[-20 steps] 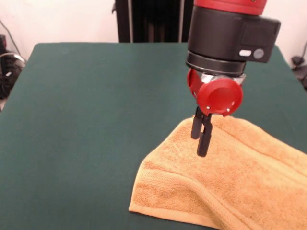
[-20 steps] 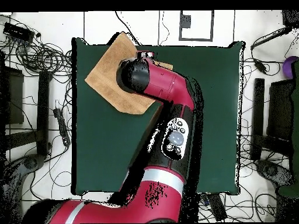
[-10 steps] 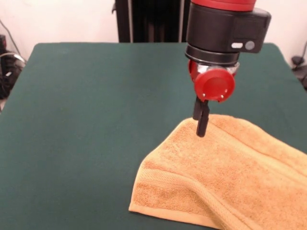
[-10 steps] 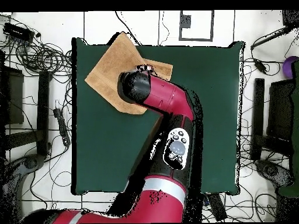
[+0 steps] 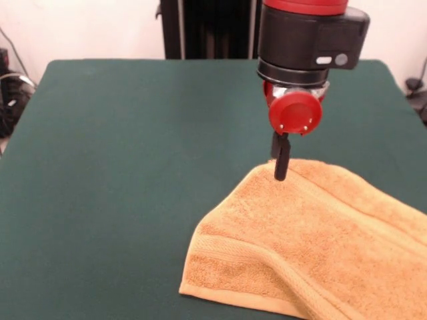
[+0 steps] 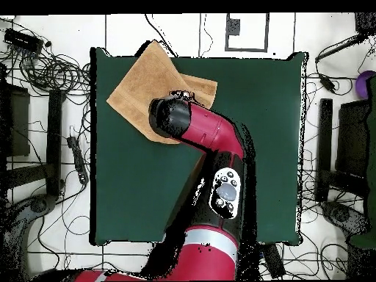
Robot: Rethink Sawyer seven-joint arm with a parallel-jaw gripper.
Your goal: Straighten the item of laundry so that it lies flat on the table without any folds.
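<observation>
Towel (image 5: 320, 247): one golden-orange piece, lying at the counter's (image 5: 133, 153) front right corner in the front view, running off the picture's right and bottom edges. A raised fold ridge runs along its front hem, so it is not flat. Only one dark green counter shows, bare to the towel's left. One red and black arm (image 6: 209, 139) hangs over the towel's far edge; its tool (image 5: 281, 175) points down with fingers wide open, tips well above the cloth.
</observation>
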